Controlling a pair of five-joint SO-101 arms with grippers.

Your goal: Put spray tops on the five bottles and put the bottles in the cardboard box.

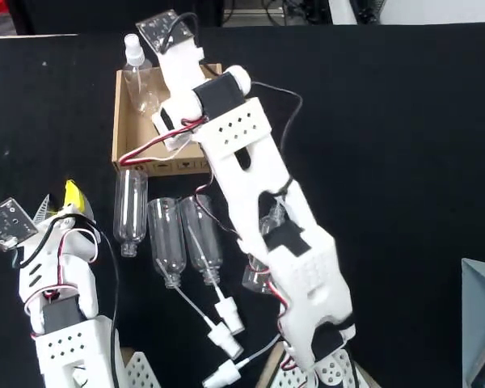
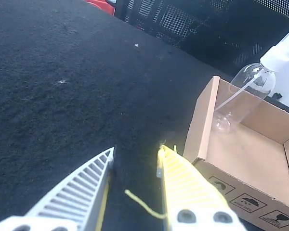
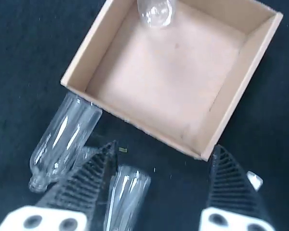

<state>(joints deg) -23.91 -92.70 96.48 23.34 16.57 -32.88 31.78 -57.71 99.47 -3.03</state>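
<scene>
The cardboard box (image 1: 123, 137) sits at the back left of the black table. One clear bottle with a white spray top (image 1: 139, 77) leans in its far corner. Three topless bottles (image 1: 130, 210) (image 1: 166, 238) (image 1: 202, 238) lie side by side in front of the box. My right gripper (image 1: 171, 133) hangs open above the box's near wall (image 3: 149, 125), with nothing between its fingers (image 3: 91, 178). Below it lie two of the topless bottles (image 3: 62, 139) (image 3: 127, 197). My left gripper (image 2: 136, 151) is open and empty low over the table, left of the box (image 2: 202, 125).
Three loose white spray tops (image 1: 230, 315) (image 1: 225, 339) (image 1: 222, 376) with dip tubes lie near the front, beside the right arm's base. Another clear bottle (image 1: 267, 222) is partly hidden under the right arm. A grey object (image 1: 481, 315) stands at the right edge.
</scene>
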